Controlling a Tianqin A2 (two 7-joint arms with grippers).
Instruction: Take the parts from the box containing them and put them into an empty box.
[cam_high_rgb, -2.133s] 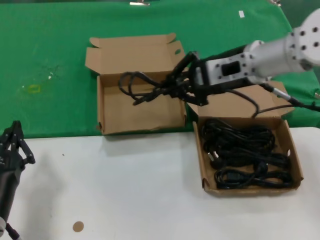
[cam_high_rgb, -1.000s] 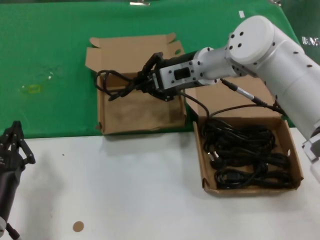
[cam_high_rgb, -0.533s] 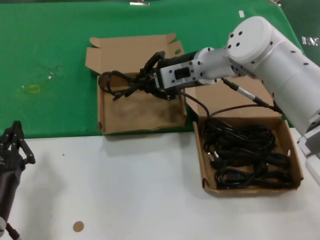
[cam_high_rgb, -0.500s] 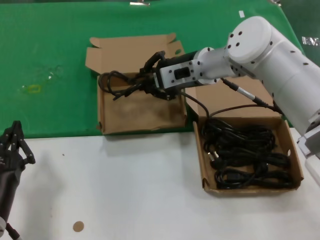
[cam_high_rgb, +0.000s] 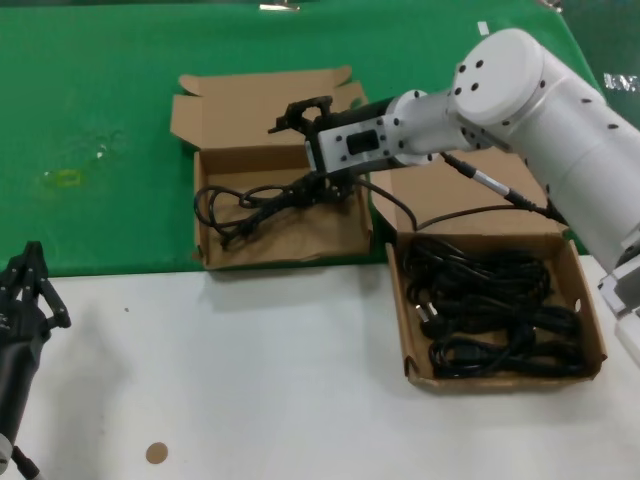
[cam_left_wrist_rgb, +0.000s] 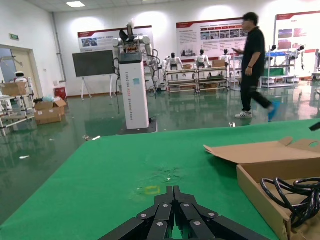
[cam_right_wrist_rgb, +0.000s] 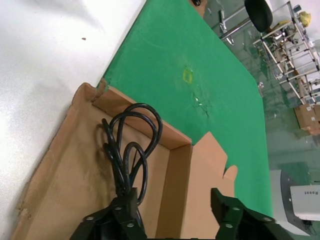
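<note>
Your right gripper (cam_high_rgb: 305, 140) was over the square box (cam_high_rgb: 215, 250), jaws spread wide — nothing between them. One finger (cam_high_rgb: 292, 108) stuck out above the box's back wall, the other sat low by the cable (cam_high_rgb: 255, 200); whether it touched the plug end, I could not tell. That cable lay coiled on the box floor just below and to the left of the gripper, loops toward the box's left wall. In the right wrist view the same cable (cam_right_wrist_rgb: 131, 150) ran out from under one finger (cam_right_wrist_rgb: 125, 220), and the gap to the other finger was empty.

The long box (cam_high_rgb: 590, 330) sat to the right of the gripper and nearer you, touching the square box at the corner — several cables (cam_high_rgb: 490, 305) piled inside it.

Left gripper (cam_high_rgb: 25, 290) was parked well to the left by the green cloth's near edge, fingers closed together, holding nothing. Green cloth (cam_high_rgb: 100, 120) covered the far part of the table under the square box.
</note>
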